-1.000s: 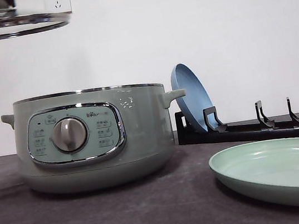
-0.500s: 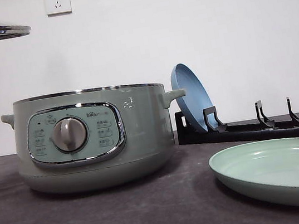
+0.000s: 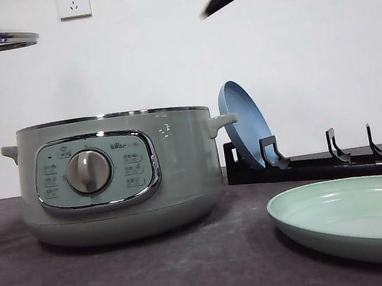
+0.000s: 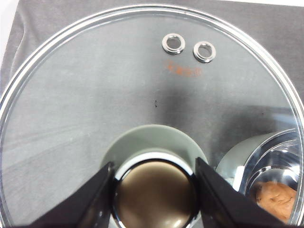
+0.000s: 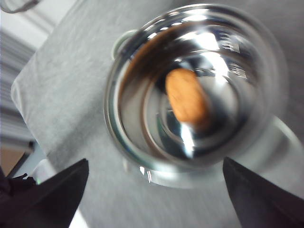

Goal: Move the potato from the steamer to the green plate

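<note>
I am holding the lid (image 4: 142, 95) clear with my left pincer (image 4: 154, 190) clamped on its knob, while moving my spread right pincer (image 5: 152, 190) towards the potato (image 5: 186, 96) (lying lengthwise in the steamer (image 5: 190, 85)).

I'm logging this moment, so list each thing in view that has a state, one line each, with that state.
steamer: open, lid off, upright on the table.
glass lid: lifted clear of the steamer, gripped by its knob.
potato: lying inside the steamer, not yet picked up.
green plate: flat on the table, nothing on it.
blue plate: standing on edge in the black rack.
left end effector: shut on the lid knob.
right end effector: open, in the air to the right of the steamer.
</note>
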